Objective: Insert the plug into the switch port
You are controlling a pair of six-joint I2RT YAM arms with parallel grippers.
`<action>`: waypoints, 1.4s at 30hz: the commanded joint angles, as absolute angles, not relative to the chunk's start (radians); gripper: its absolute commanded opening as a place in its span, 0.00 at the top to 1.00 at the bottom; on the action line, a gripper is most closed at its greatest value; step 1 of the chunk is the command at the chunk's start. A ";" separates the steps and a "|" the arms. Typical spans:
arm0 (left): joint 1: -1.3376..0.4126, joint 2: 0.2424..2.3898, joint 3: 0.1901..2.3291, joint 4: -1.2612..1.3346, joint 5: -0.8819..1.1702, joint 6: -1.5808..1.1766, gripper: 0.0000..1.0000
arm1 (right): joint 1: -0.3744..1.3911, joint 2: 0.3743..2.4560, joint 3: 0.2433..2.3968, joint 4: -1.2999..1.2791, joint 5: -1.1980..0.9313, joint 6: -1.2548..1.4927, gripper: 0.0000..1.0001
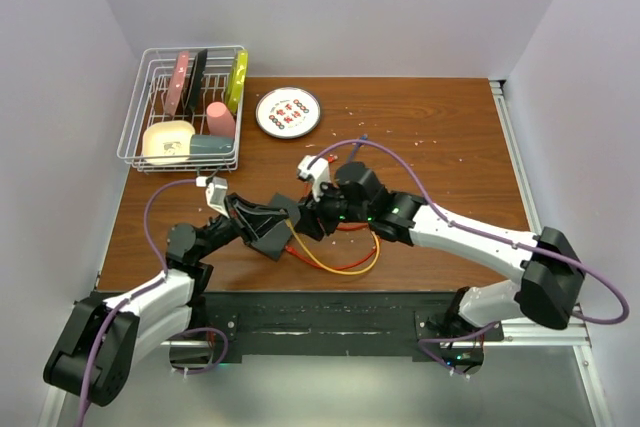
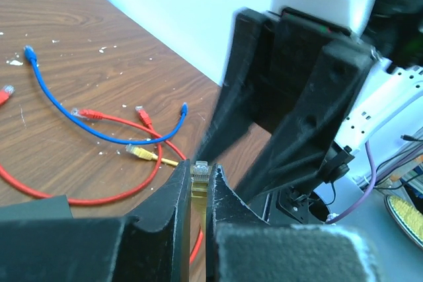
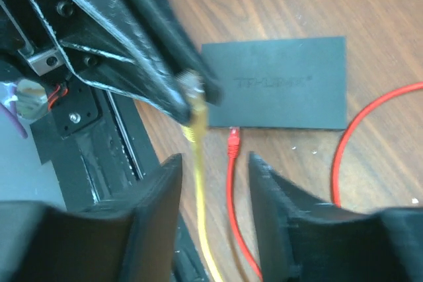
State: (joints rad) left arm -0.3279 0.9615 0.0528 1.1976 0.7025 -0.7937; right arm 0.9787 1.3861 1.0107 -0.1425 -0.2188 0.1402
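The yellow cable's clear plug (image 2: 199, 171) is pinched upright between the tips of my left gripper (image 2: 198, 167), which is shut on it. The right wrist view shows the same plug (image 3: 193, 88) held above the table, its yellow cable (image 3: 199, 189) trailing down between the spread fingers of my right gripper (image 3: 215, 163), which is open and touches nothing. The switch (image 3: 284, 84) lies flat just beyond, with a red plug (image 3: 232, 141) at its near edge. From above, both grippers meet at the table's middle, left gripper (image 1: 288, 221) facing right gripper (image 1: 316, 213), over the switch (image 1: 270, 243).
Loose red cables (image 2: 99, 120), a blue cable (image 2: 73, 120) and another yellow plug (image 2: 140, 152) lie on the wood. A wire dish rack (image 1: 185, 107) with several items stands at the back left, with a round white plate (image 1: 288, 112) beside it.
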 commanded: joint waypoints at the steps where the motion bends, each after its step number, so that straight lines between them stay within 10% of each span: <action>1: -0.327 0.934 0.072 1.279 0.732 -0.793 1.00 | 0.910 1.290 0.942 0.050 -0.412 0.186 0.45; 14: -0.328 0.936 0.074 1.385 0.765 -0.867 1.00 | 0.891 1.305 0.882 0.209 -0.600 0.229 0.26; 42: -0.328 0.930 0.067 1.450 0.801 -0.917 1.00 | 0.867 1.358 0.844 0.345 -0.676 0.284 0.56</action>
